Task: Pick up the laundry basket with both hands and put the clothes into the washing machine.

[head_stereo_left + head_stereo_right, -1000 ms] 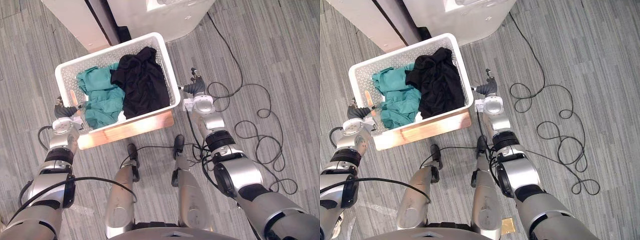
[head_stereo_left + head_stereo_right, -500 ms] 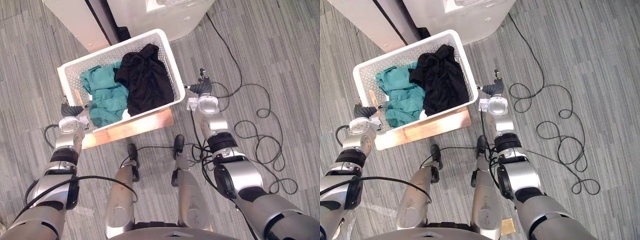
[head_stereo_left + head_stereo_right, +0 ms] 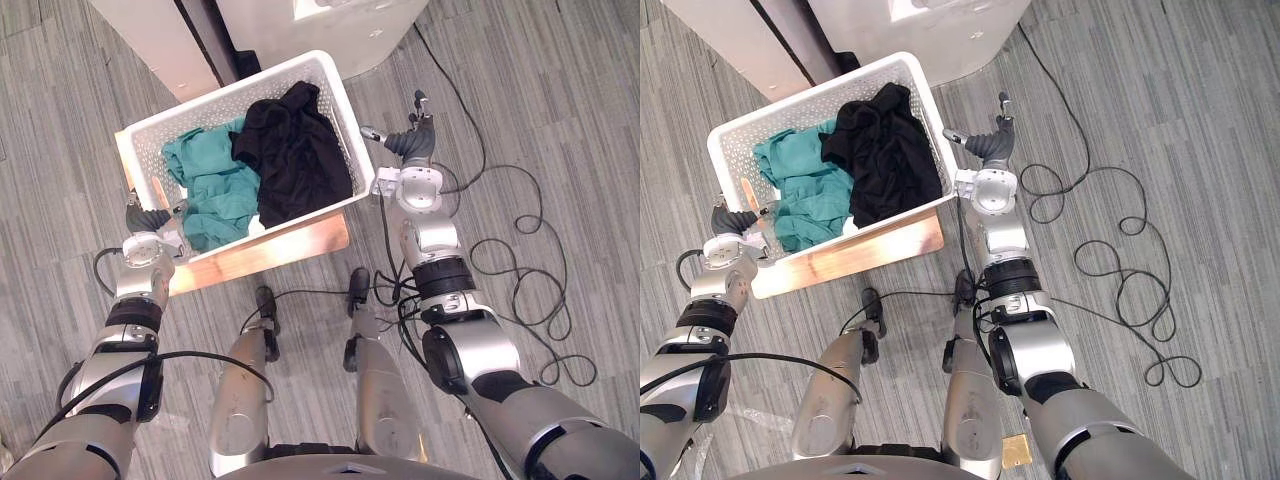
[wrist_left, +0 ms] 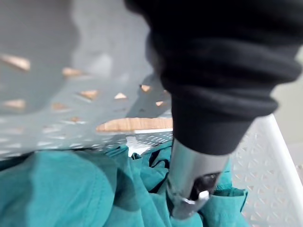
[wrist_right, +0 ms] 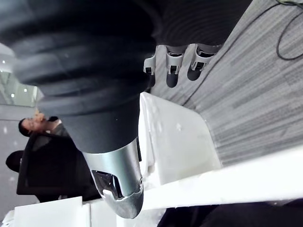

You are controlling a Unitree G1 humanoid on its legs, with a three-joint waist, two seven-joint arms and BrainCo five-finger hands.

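Early days: laundry basket [image 3: 148, 160] not yet lifted, seemingly resting on a wooden board [image 3: 270, 255] before the washing machine [image 3: 330, 25], clothes [image 3: 290, 150] inside. Left robot hand [image 3: 148, 218] at its left end, grip impossible to tell; right robot hand [image 3: 410, 145] just beside the right rim — relaxed, empty. Gripping, lifting, loading all left.

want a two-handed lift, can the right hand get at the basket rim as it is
Probably yes: the right hand is open just beside the right wall of the basket, thumb pointing at the rim, and nothing sits between them.
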